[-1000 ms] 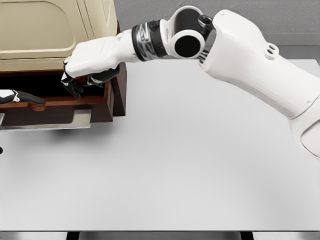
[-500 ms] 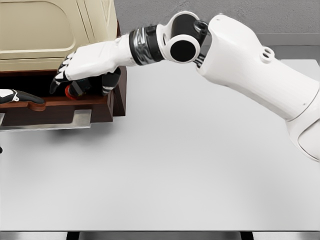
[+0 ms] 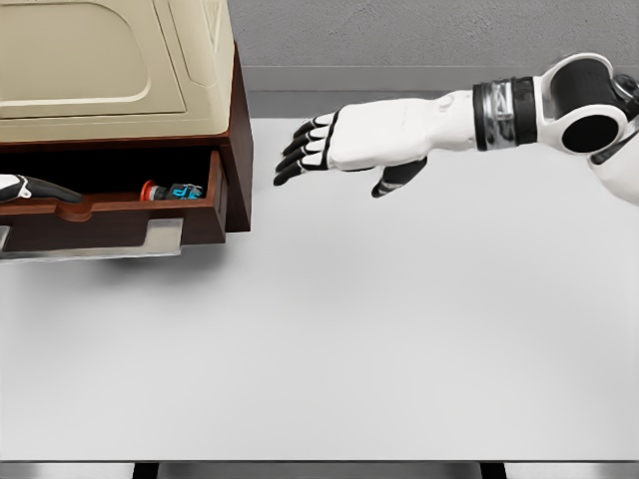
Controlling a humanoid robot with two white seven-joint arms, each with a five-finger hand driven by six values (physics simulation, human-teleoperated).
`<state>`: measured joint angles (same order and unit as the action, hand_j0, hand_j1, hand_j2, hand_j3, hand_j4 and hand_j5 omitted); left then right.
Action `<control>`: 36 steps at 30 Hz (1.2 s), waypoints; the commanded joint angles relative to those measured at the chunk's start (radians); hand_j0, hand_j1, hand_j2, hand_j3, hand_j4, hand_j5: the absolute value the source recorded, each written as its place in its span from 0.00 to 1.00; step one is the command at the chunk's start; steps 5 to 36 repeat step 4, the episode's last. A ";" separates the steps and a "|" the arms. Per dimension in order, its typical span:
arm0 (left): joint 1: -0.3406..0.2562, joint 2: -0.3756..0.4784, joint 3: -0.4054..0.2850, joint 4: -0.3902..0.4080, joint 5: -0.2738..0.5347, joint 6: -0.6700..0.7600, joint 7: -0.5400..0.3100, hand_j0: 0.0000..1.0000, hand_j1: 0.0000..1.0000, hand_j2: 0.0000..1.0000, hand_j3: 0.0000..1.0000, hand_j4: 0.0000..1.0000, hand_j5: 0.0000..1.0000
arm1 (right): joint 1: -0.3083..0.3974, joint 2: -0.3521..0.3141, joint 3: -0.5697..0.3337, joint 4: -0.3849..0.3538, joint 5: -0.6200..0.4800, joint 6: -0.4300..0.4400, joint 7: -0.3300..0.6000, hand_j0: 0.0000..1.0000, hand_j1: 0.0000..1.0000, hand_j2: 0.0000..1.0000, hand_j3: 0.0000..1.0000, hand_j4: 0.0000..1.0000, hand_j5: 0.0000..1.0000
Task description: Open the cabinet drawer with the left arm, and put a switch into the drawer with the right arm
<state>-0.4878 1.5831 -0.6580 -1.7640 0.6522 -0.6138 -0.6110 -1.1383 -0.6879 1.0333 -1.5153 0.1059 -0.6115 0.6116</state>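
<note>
The brown drawer (image 3: pixel 110 208) of the cream-topped cabinet (image 3: pixel 120 70) is pulled out at the left. Inside it lies the switch (image 3: pixel 173 190), a small dark piece with a red end and blue marks, near the drawer's right wall. My right hand (image 3: pixel 334 150) hovers above the table to the right of the cabinet, fingers spread and empty. Only a tip of my left hand (image 3: pixel 25 188) shows at the left edge, resting on the drawer's front rim; its fingers cannot be made out.
The white table (image 3: pixel 349 339) stretches out in front and to the right of the cabinet. A metal handle plate (image 3: pixel 95 241) juts from the drawer's front. A grey wall runs behind.
My right hand has let go of the switch inside the drawer and drawn back to the right, out over the table. The switch now lies in the drawer. The left hand has stayed put.
</note>
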 commanded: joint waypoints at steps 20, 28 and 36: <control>0.000 0.001 0.001 0.000 0.010 0.003 0.000 1.00 1.00 1.00 1.00 1.00 1.00 | 0.022 -0.163 -0.079 0.007 -0.008 0.001 -0.001 1.00 1.00 1.00 1.00 1.00 1.00; 0.000 0.001 0.001 0.000 0.010 0.003 0.000 1.00 1.00 1.00 1.00 1.00 1.00 | 0.022 -0.163 -0.079 0.007 -0.008 0.001 -0.001 1.00 1.00 1.00 1.00 1.00 1.00; 0.000 0.001 0.001 0.000 0.010 0.003 0.000 1.00 1.00 1.00 1.00 1.00 1.00 | 0.022 -0.163 -0.079 0.007 -0.008 0.001 -0.001 1.00 1.00 1.00 1.00 1.00 1.00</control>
